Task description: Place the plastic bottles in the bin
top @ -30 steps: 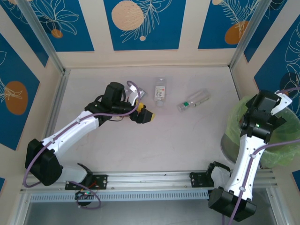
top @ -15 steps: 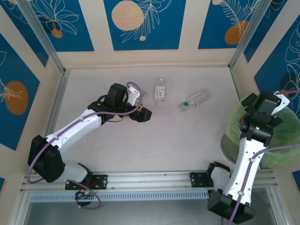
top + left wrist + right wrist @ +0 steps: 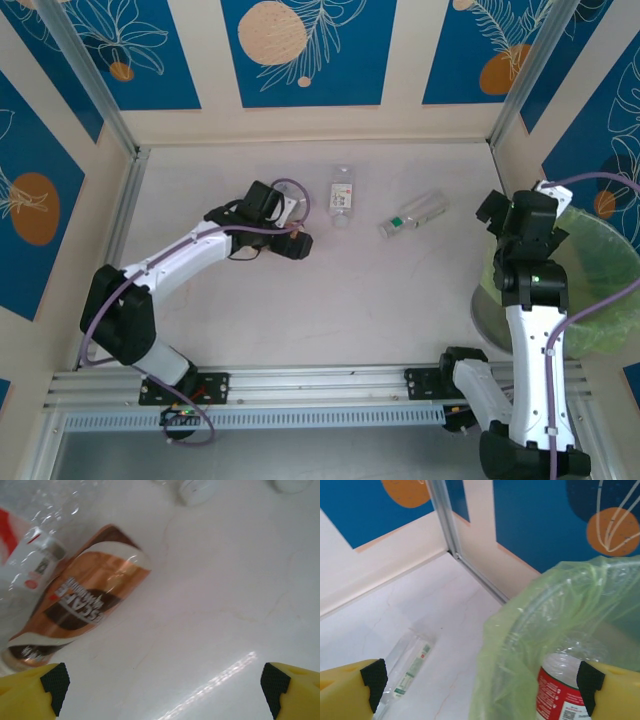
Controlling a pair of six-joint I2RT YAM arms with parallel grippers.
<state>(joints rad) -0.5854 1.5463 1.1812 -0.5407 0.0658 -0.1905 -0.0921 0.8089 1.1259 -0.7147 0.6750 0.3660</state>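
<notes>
Both pairs of jaws stand wide open and empty, the left above the brown-labelled bottle [image 3: 80, 605] lying toward the table's [image 3: 380, 300] far edge, the right over the bin's left rim; light, crushed and slick, that bottle should grip best across its labelled middle.

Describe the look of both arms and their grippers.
Both arms have smooth white link shells joined by bulky black joints and black bases, with a purple cable looping along each: the left arm and the right arm. The left gripper and right gripper carry yellow fingers faced with black pads.
</notes>
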